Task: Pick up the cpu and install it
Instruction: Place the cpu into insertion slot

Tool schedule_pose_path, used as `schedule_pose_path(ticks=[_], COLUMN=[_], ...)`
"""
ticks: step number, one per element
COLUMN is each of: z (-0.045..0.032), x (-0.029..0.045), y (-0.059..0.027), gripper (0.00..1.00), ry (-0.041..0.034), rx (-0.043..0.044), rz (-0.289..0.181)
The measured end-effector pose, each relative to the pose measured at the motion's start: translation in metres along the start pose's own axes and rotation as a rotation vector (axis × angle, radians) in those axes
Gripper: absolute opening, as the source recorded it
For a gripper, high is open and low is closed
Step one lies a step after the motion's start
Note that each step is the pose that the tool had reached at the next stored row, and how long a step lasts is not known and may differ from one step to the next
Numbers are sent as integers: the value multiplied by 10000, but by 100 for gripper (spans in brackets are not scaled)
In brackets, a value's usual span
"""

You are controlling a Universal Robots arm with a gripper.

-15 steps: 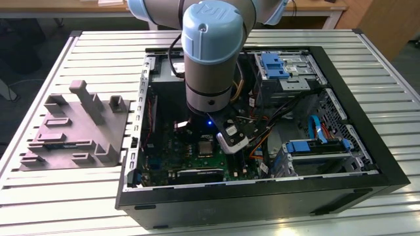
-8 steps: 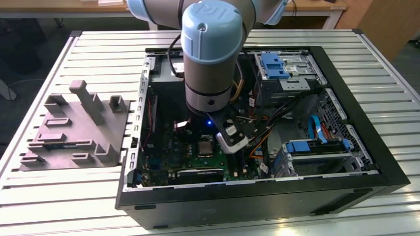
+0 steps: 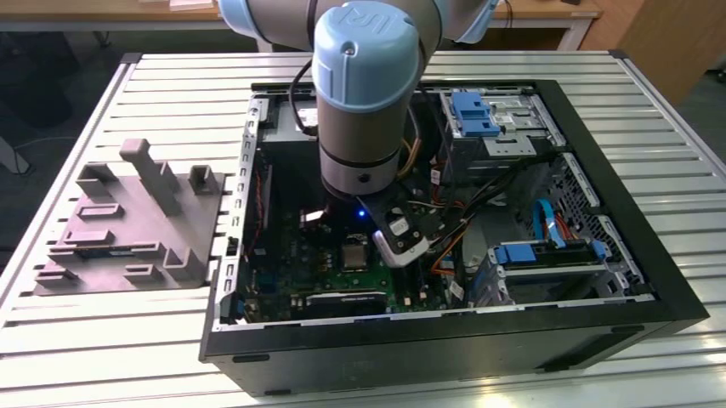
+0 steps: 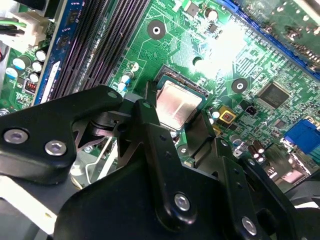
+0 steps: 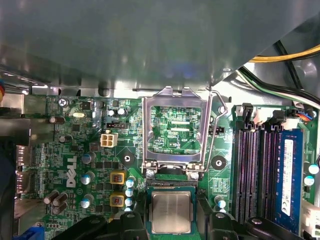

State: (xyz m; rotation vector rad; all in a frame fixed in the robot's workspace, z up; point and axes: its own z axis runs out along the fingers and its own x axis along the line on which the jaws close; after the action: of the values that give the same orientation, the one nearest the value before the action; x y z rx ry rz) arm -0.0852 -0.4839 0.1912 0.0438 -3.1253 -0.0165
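A slatted metal table point(image 3: 125, 340) carries an open black computer case point(image 3: 454, 350), lying on its side. The grey, blue-capped arm point(image 3: 360, 110) stands almost upright over the case, its wrist reaching straight down into the case's interior. A grey tray point(image 3: 125, 229) sits on the table just beside the case, on the exterior view's left. Inside the case lies the green motherboard point(image 5: 80, 150), with its hinged metal socket frame point(image 5: 175, 97) swung open. In both wrist views the black gripper point(image 4: 175, 114) hangs low over the socket. Its jaws are closed against two opposite edges of the cpu point(image 4: 178, 104). The chip lies flat at the socket, silvery top upward, right by the frame's hinge.
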Motion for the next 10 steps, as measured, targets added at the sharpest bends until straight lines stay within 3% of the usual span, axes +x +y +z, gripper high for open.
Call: schedule_pose_path(ticks=[10], z=[54], x=[1], y=[-2], gripper=[47], ry=[4], rx=[7], rz=[3])
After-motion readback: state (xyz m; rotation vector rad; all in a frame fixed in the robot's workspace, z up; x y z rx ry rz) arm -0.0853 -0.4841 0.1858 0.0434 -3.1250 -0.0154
